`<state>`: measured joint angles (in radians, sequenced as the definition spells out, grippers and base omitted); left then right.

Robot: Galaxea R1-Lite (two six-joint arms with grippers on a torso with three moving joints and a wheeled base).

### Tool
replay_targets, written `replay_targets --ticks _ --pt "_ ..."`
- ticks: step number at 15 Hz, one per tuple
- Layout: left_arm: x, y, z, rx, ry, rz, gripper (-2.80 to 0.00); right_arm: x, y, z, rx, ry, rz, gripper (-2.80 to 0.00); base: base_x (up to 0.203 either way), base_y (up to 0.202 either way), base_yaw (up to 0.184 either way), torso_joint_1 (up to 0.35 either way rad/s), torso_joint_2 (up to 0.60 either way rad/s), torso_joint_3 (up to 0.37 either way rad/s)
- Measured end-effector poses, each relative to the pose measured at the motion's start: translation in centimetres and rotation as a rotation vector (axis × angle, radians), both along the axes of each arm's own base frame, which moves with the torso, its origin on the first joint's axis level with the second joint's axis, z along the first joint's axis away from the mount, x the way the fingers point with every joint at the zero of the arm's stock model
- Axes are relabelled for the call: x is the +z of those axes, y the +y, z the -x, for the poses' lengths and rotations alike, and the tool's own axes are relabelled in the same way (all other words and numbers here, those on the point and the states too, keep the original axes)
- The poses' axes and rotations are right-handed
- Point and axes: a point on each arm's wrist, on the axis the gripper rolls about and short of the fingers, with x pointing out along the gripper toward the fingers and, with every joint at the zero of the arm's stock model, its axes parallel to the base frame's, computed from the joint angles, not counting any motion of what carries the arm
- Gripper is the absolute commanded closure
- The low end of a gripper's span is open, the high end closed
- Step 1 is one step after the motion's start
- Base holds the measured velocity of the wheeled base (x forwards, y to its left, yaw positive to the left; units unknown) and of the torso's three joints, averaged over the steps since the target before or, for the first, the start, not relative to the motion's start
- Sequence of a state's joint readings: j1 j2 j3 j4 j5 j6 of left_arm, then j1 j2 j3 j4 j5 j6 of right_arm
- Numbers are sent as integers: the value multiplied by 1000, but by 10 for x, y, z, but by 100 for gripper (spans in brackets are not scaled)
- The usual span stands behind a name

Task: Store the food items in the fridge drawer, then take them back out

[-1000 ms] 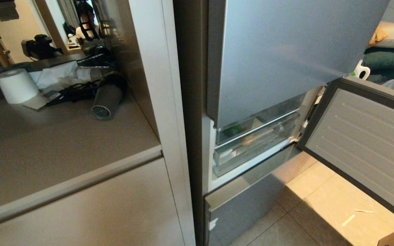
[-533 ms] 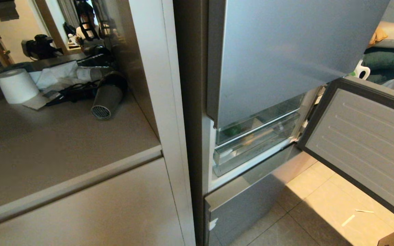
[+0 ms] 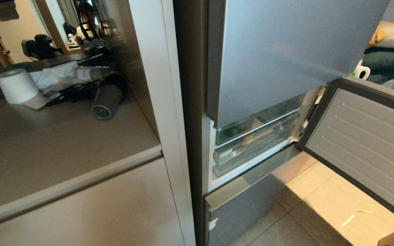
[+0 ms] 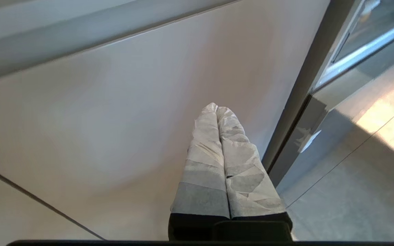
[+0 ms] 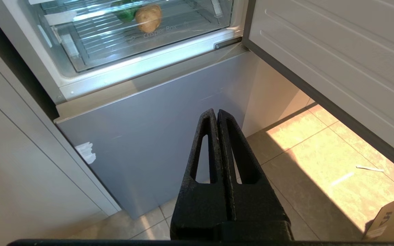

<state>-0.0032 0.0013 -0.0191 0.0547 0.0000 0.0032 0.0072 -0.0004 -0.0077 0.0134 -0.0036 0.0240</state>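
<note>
Fridge: open middle door [image 3: 364, 143] swung out on the right, silver-blue lower door panel [image 5: 156, 136] shut beneath. Clear fridge drawer [image 5: 91, 51] sits in the lit compartment, seemingly pushed in. Inside it, tan-brown bun-like lump [image 5: 148, 17] just beside dark-green bell pepper [image 5: 126, 13], possibly touching. Right gripper [image 5: 217, 114] hangs low before the lower panel, fingers pressed together, empty. Left gripper [image 4: 216, 108], tape-wrapped fingers closed, empty, faces the beige cabinet front [image 4: 115, 102]
</note>
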Motion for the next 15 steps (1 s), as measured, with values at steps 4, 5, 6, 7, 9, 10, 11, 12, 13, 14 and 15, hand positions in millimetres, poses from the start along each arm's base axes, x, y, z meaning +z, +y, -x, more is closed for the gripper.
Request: replay_targets --ticks 4,5,6,7,9,10,11,12,13,14,15 --pt "0 0 0 1 0 3 0 0 0 0 0 0 1 0 0 0 0 0 0 0" --pt "0 0 0 1 0 3 0 0 0 0 0 1 1 0 0 0 0 0 0 0" --pt "0 0 0 1 0 3 0 0 0 0 0 1 1 0 0 0 0 0 0 0" --pt "0 0 0 1 0 3 0 0 0 0 1 1 1 0 0 0 0 0 0 0" --pt "0 0 0 1 0 3 0 0 0 0 0 1 1 0 0 0 0 0 0 0" --pt "0 0 0 1 0 3 0 0 0 0 0 1 0 0 0 0 0 0 0 0" --pt "0 0 0 1 0 3 0 0 0 0 0 1 0 0 0 0 0 0 0 0" --pt "0 0 0 0 -1 3 0 0 0 0 0 1 0 0 6 -88 13 3 2 2" --pt "0 0 0 0 -1 3 0 0 0 0 0 1 0 0 2 -136 2 5 2 -2" --pt "0 0 0 0 -1 3 0 0 0 0 0 1 0 0 1 -187 -3 2 -1 -1" --pt "0 0 0 1 -1 3 0 0 0 0 1 1 -1 0 0 -197 1 5 0 0"
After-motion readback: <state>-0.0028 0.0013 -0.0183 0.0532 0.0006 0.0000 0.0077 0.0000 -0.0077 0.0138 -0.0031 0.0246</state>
